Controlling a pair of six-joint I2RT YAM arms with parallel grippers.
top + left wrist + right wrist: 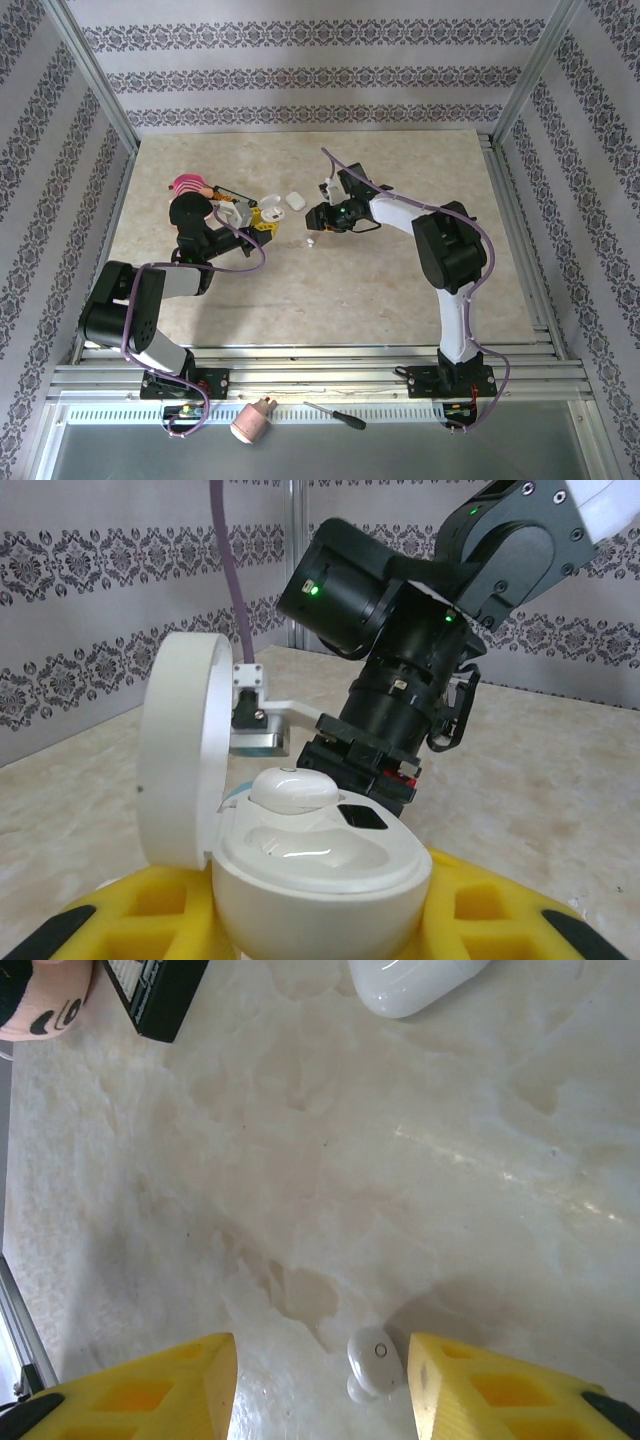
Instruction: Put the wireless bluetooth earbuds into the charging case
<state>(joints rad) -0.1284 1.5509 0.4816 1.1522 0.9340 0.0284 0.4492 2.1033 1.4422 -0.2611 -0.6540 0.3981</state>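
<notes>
1. The left gripper [315, 922], seen by its own wrist camera, has yellow fingers [480, 915] clamped on the base of a white charging case [320, 870]. The case is upright with its lid [180, 750] swung open.
2. A seated earbud [292, 790], white, lies in the case's far well.
3. The right gripper [320, 1390] points down at the table [300, 1160], its jaws spread and clasping nothing.
4. A loose earbud [375, 1363], white, lies on the table between the right gripper's fingers, just beside one of them. Contact cannot be told. In the top view it is at [311, 241].
5. A second white case [410, 985] lies on the table beyond, apart from both grippers.
6. A screwdriver [335, 416] lies on the metal ledge near the arm bases.
</notes>
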